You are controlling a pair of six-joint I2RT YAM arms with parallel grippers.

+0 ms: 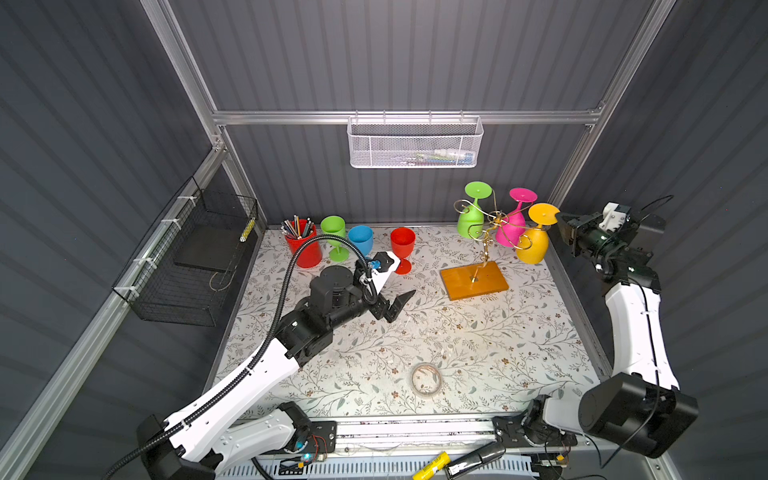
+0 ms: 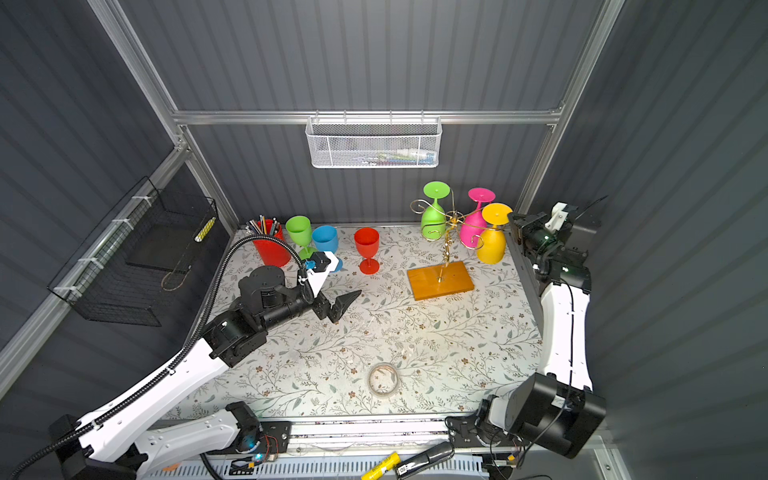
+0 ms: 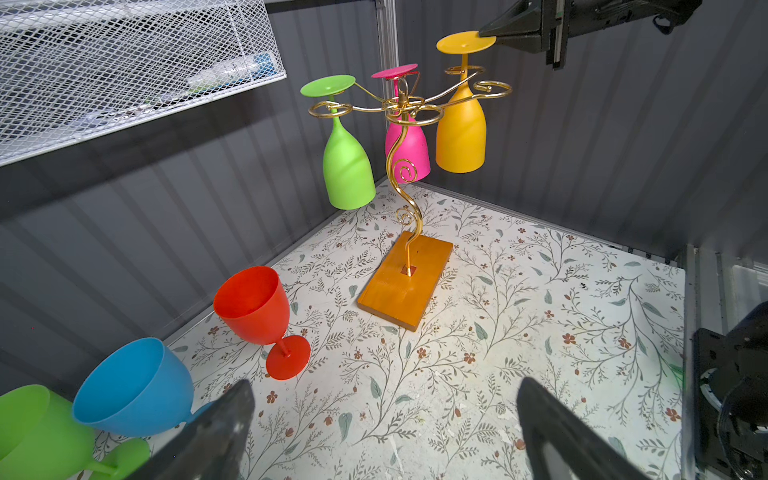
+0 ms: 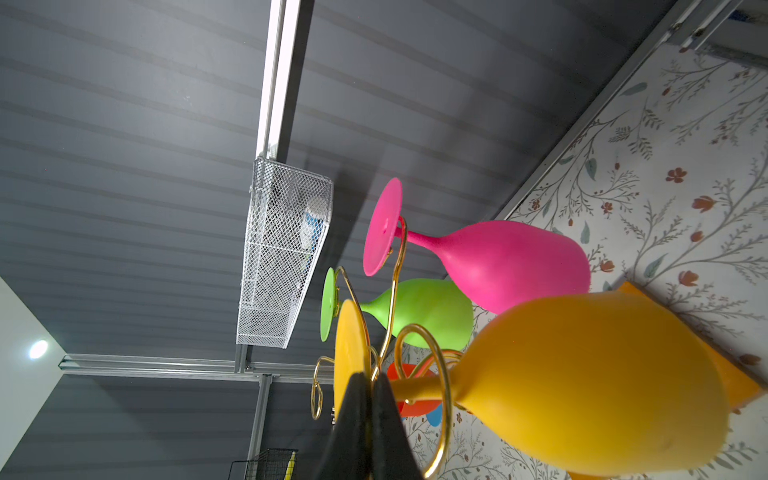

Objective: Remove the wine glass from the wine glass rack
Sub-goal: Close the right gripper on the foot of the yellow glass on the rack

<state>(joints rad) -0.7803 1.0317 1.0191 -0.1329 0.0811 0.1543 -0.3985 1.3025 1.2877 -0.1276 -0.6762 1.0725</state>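
The wine glass rack (image 1: 473,281) (image 2: 440,281) (image 3: 405,282), gold wire on an orange-brown wooden base, stands at the back right. Three glasses hang upside down from it: green (image 1: 469,224), pink (image 1: 509,237) and a yellow wine glass (image 1: 534,246) (image 2: 492,248) (image 3: 460,137) (image 4: 602,382). My right gripper (image 1: 559,217) (image 2: 512,217) (image 3: 487,33) (image 4: 370,384) is shut on the rim of the yellow glass's foot, high beside the right wall. My left gripper (image 1: 398,305) (image 2: 345,303) (image 3: 386,386) hangs open over the table's middle, holding nothing.
Red (image 1: 402,245), blue (image 1: 360,239) and green (image 1: 333,230) glasses stand by the back wall next to a red pencil cup (image 1: 305,251). A white mesh basket (image 1: 415,143) hangs on the back rail, a black wire basket (image 1: 187,257) on the left wall. A tape ring (image 1: 426,379) lies near the front.
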